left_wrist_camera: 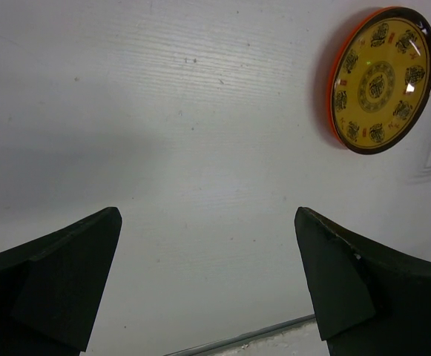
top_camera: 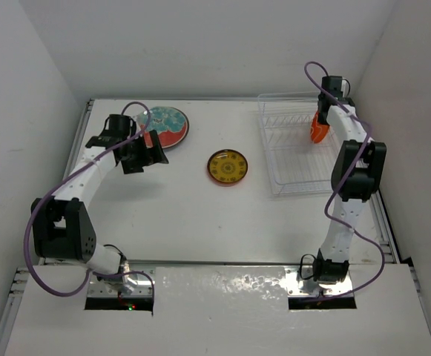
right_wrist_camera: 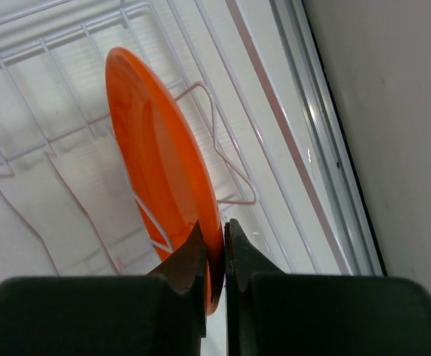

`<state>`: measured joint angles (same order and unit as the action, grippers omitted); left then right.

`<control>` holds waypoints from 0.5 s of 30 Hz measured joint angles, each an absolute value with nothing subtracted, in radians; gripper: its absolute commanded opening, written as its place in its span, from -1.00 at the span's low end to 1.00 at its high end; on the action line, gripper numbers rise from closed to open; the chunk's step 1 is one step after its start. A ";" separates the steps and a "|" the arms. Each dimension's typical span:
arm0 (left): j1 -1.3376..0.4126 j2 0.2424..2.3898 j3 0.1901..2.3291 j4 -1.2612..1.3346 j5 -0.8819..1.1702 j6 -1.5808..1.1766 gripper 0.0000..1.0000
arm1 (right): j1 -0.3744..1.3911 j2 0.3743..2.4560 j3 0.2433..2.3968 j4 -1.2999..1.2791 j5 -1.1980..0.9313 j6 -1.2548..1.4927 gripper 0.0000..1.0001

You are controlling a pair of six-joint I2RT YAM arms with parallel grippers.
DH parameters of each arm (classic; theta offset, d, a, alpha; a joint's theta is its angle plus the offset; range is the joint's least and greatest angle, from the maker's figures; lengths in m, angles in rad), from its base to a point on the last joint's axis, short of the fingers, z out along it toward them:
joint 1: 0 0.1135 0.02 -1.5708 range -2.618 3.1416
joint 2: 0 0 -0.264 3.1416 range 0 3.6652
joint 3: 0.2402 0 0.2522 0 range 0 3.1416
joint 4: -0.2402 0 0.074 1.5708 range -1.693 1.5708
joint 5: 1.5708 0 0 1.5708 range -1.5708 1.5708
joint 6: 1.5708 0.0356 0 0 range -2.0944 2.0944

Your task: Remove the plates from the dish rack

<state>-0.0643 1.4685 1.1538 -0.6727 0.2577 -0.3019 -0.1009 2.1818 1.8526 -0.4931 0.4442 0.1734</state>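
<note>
The white wire dish rack [top_camera: 289,159] stands at the back right. One glossy orange plate [top_camera: 318,127] stands on edge in it; in the right wrist view the orange plate [right_wrist_camera: 159,159] sits among the prongs. My right gripper [right_wrist_camera: 223,226] is shut on that plate's rim. A yellow-centred orange plate [top_camera: 227,166] lies flat mid-table, also in the left wrist view [left_wrist_camera: 380,78]. A red plate with a mottled teal centre [top_camera: 168,124] lies flat at the back left. My left gripper [top_camera: 150,154] is open and empty just beside it, its fingertips [left_wrist_camera: 96,245] above bare table.
White walls close in on the left, back and right. The rack [right_wrist_camera: 44,170] lies close to the right table edge and a metal rail [right_wrist_camera: 326,141]. A grey strip [left_wrist_camera: 245,340] runs across the bottom of the left wrist view.
</note>
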 measured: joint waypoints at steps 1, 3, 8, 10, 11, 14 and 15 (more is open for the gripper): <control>-0.064 1.472 1.154 -0.673 0.258 -0.300 1.00 | -0.100 2.162 1.826 -0.482 0.446 0.181 -1.00; -0.064 1.481 1.159 -0.674 0.258 -0.300 1.00 | -0.101 2.129 1.795 -0.475 0.446 0.192 -1.00; -0.065 1.506 1.180 -0.677 0.259 -0.300 1.00 | -0.102 2.067 1.811 -0.498 0.476 0.210 -1.00; -0.065 1.507 1.186 -0.678 0.260 -0.300 1.00 | -0.102 2.045 1.832 -0.510 0.487 0.218 -1.00; -0.065 1.507 1.189 -0.678 0.260 -0.300 1.00 | -0.104 2.031 1.847 -0.517 0.491 0.226 -1.00; -0.065 1.507 1.192 -0.677 0.260 -0.300 1.00 | -0.108 1.974 1.877 -0.516 0.466 0.259 -1.00; -0.065 1.507 1.192 -0.678 0.259 -0.300 1.00 | -0.108 1.946 1.877 -0.516 0.436 0.275 -1.00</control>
<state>-0.0650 1.5074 1.1915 -0.6777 0.2588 -0.3004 -0.1078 1.9461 1.8767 -0.5159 0.4358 0.2752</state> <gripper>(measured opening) 0.999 0.054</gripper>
